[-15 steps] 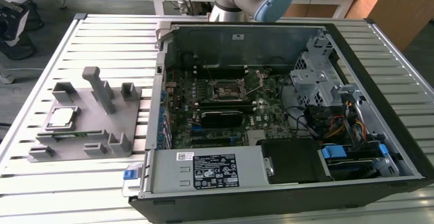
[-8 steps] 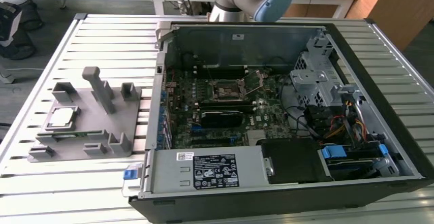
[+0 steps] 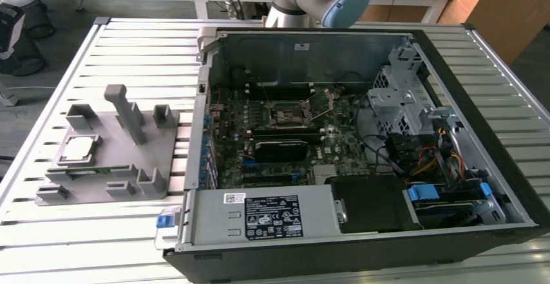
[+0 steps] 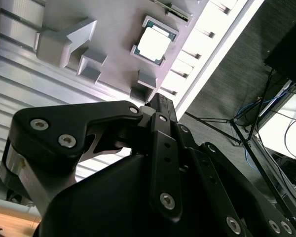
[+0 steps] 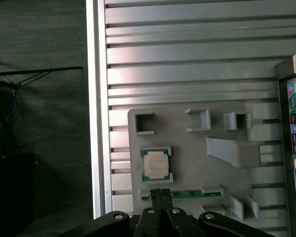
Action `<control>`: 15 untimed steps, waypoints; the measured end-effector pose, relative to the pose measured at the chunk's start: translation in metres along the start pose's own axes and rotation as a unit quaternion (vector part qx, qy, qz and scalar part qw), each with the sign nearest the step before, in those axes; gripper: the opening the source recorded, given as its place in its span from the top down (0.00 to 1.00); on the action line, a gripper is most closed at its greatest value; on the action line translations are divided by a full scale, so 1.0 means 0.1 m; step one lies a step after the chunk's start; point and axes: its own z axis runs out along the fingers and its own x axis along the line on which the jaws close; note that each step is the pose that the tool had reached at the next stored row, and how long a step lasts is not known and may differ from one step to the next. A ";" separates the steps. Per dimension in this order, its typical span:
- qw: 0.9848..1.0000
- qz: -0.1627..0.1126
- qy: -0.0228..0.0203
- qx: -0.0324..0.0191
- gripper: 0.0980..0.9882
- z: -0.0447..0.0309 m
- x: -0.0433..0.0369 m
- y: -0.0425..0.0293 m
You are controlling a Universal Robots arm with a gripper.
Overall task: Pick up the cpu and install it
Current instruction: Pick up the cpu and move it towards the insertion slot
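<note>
First, the exterior view: the cpu [image 3: 79, 149] lies flat in a grey holder [image 3: 129, 168] on the slatted desk [image 3: 86, 232], well apart from the open computer case [image 3: 344, 258] toward the exterior view's right.

Second wrist view: the cpu [image 4: 153, 43] rests in its recess beyond the black jaws, untouched.

First wrist view: the jaws are pressed together and empty, near the cpu [image 5: 156, 164] but apart from it.

The chip looks light, rigid and slick-topped, probably fragile underneath. Its thin opposite edges seem the safest place to take hold.
</note>
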 end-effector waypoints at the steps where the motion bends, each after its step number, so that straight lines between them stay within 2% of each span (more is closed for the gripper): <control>1: 1.000 0.000 0.000 0.000 0.99 0.003 0.000 0.000; 7: 1.000 -0.001 0.001 0.000 0.99 0.027 0.000 -0.009; 12: 1.000 -0.009 0.004 0.000 0.99 0.073 -0.004 -0.032; 15: 1.000 -0.010 0.006 0.000 0.99 0.118 -0.034 -0.046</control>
